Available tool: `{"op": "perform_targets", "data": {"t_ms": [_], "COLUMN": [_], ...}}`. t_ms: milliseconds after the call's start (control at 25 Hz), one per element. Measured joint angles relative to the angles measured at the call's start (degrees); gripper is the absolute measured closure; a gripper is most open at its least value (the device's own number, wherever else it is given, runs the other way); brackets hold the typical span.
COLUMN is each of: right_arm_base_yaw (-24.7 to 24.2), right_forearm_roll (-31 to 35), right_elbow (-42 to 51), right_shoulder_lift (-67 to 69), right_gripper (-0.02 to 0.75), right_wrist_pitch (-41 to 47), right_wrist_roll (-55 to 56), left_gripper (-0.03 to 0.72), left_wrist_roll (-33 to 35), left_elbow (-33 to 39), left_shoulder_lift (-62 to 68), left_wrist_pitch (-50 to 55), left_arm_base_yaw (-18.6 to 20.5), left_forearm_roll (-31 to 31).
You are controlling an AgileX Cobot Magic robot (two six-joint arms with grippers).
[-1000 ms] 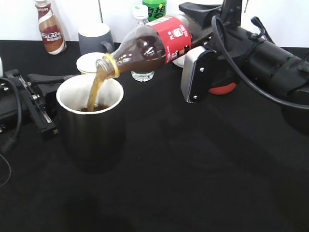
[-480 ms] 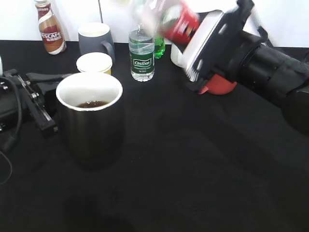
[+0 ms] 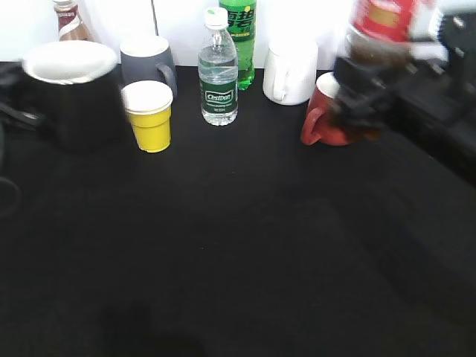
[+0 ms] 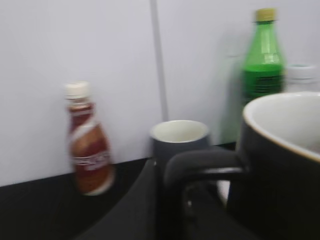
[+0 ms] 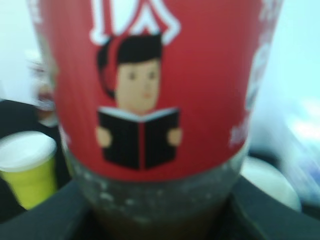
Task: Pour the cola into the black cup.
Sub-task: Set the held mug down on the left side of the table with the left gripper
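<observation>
The black cup is blurred at the far left, white inside, next to the yellow cup. In the left wrist view it fills the right side, and my left gripper is shut on its loop handle. The cola bottle stands upright at the top right, above the red mug, blurred. My right gripper is shut on it. In the right wrist view its red label fills the frame, with dark cola below, between the fingers of the gripper.
A yellow cup, a grey mug, a clear water bottle, a green soda bottle, a white mug and a red mug stand along the back. A brown Nescafe bottle is behind the black cup.
The pouring has stopped. My right gripper has tipped the cola bottle upright and drawn it right. The black cup has moved left and back with my left gripper.
</observation>
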Motion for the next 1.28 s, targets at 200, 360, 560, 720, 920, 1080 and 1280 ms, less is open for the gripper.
{"op": "perform_targets", "data": {"t_ms": [200, 360, 560, 720, 920, 1080, 1280], "right_arm_base_yaw": [-7.17, -7.29, -7.33, -7.33, -7.33, -7.33, -11.49], "right_forearm_roll": [0.58, 0.35, 0.4, 0.4, 0.4, 0.52, 2.39], "right_elbow": [0.7, 0.7, 0.7, 0.7, 0.7, 0.7, -2.05], "right_shoulder_lift": [-4.25, -4.47, -4.47, -4.47, -4.47, -4.47, -4.47], "right_gripper": [0.373, 0.373, 0.373, 0.373, 0.373, 0.373, 0.373], "right_wrist_pitch": [2.7, 3.67, 3.78, 3.61, 3.44, 3.4, 4.36], "right_wrist_roll": [0.0, 0.0, 0.0, 0.0, 0.0, 0.58, 1.38], "left_gripper": [0.654, 0.654, 0.654, 0.654, 0.564, 0.365, 0.356], "left_wrist_roll": [0.85, 0.4, -2.65, -2.72, -4.03, -4.23, -3.53], "left_elbow": [-8.0, -19.19, -27.6, -32.16, -32.78, -27.05, -11.2], "left_shoulder_lift": [7.1, 19.66, 31.15, 35.79, 37.57, 35.49, 20.61], "left_wrist_pitch": [0.05, 0.04, 0.15, 0.03, -2.08, -3.87, -3.91], "left_arm_base_yaw": [11.01, 11.7, 11.57, 9.71, 9.05, 9.05, 8.95], "left_forearm_roll": [-1.69, -1.45, 1.69, 3.28, 2.59, 2.33, -1.27]}}
